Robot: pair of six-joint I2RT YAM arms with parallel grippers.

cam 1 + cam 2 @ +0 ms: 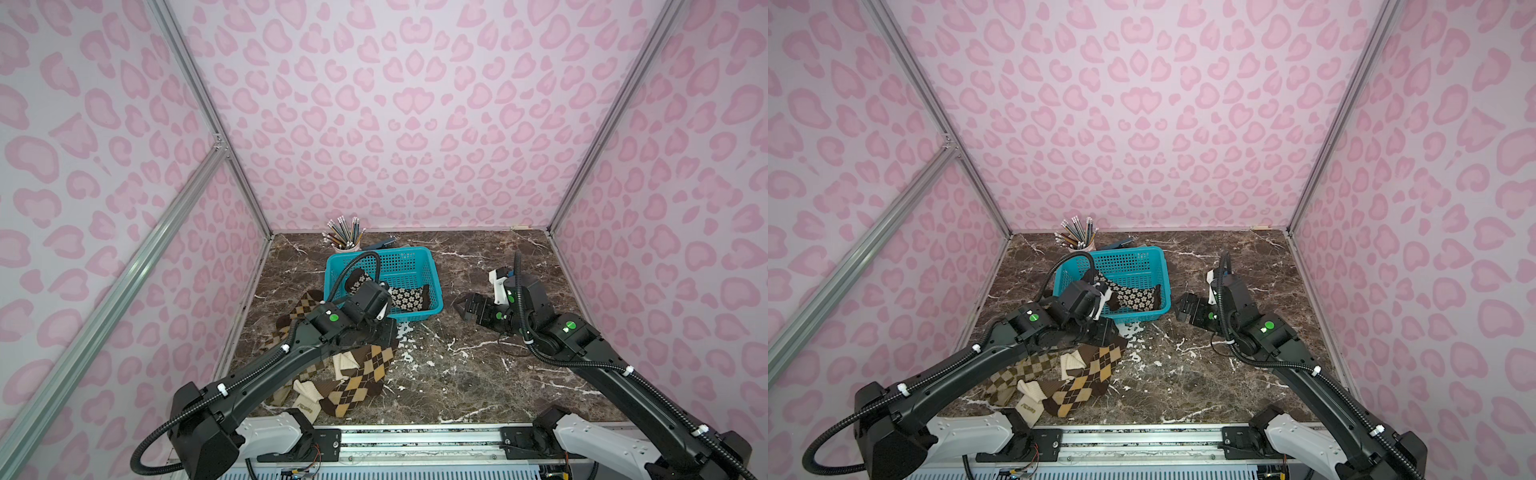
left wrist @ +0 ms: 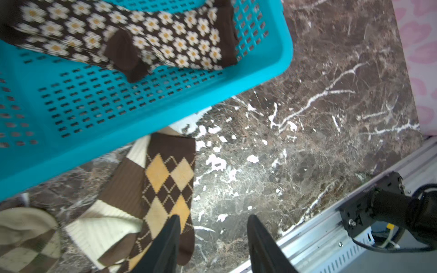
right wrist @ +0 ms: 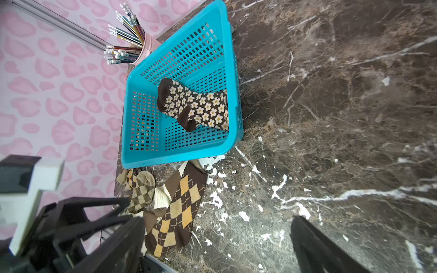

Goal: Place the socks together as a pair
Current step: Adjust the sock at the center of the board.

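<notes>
1. Two dark brown flower socks point(image 3: 196, 104) lie overlapped inside the teal basket point(image 1: 415, 314). One end of them rests against the basket wall nearest your right arm.
2. That basket stands toward the back of the marble surface point(image 1: 478, 374), left of centre. A pencil cup point(image 1: 345, 239) stands just behind it.
3. Your left pincer point(image 2: 214, 216) hovers at the basket's front edge, above the heap of loose socks. Its jaws are parted and nothing sits between them. In the left wrist view one fingertip point(image 2: 171, 234) overlaps the edge of an argyle sock point(image 2: 165, 189). You cannot tell from that view whether it touches the knit.
4. Your right pincer point(image 3: 218, 219) is spread wide and empty. It hangs over bare surface just beside the basket's right side, as both top views show.
5. Several unpaired socks lie heaped in front of the basket, partly under your left arm. The brown-tan argyle sock lies on top, running from the basket's front corner toward the front rail.
6. A cream ribbed sock point(image 2: 106, 224) with a brown band lies partly beneath that argyle sock. An olive check sock point(image 3: 142, 191) lies just beside them, on the left-wall side.
7. A second argyle sock point(image 1: 305, 305) shows in a top view, left of the basket and behind your left arm.
</notes>
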